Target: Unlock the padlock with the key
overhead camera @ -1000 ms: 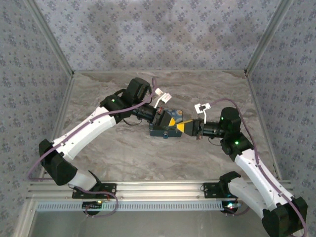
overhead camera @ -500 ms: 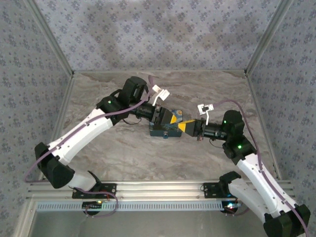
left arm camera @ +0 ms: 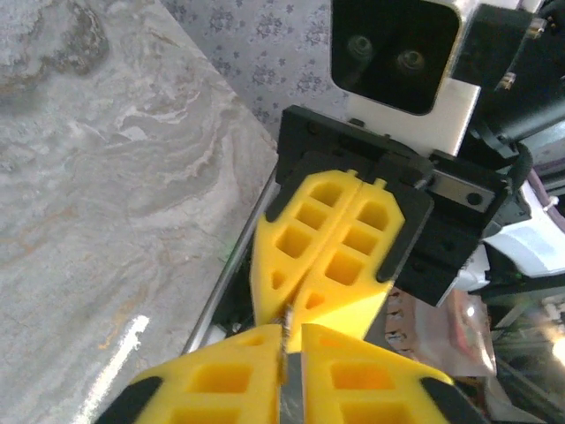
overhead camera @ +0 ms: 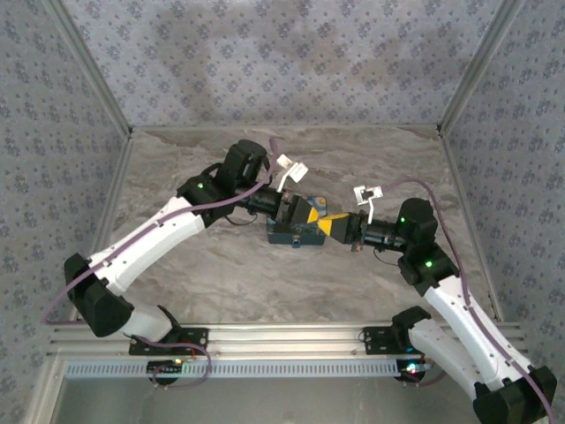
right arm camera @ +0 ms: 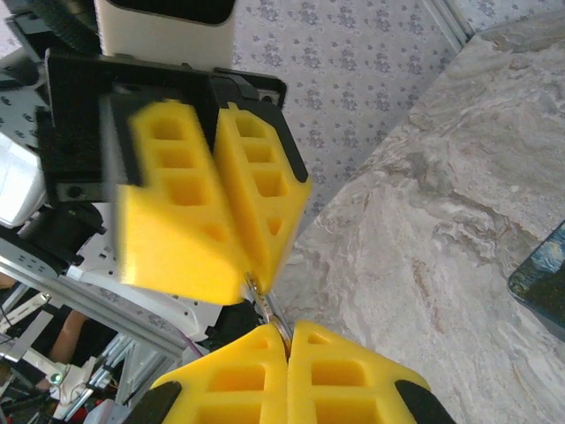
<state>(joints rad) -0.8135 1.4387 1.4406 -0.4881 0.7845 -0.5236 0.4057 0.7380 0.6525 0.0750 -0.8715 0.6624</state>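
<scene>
We saw left gripper (left arm camera: 286, 346) closing and right gripper (right arm camera: 287, 336) clenched on the slim silver metal key (right arm camera: 265, 305), at the dark blue box-shaped padlock's (overhead camera: 294, 234) two o'clock.

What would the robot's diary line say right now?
left pincer: closing on key | right pincer: shut on key | padlock: on table beneath

Robot lab test cell; marbled bench (overhead camera: 221, 274) boxed in by patterned fabric walls (overhead camera: 265, 62) on aluminium posts (overhead camera: 88, 64); extrusion rail (overhead camera: 282, 337) and slotted cable duct (overhead camera: 265, 368) along the near edge
</scene>
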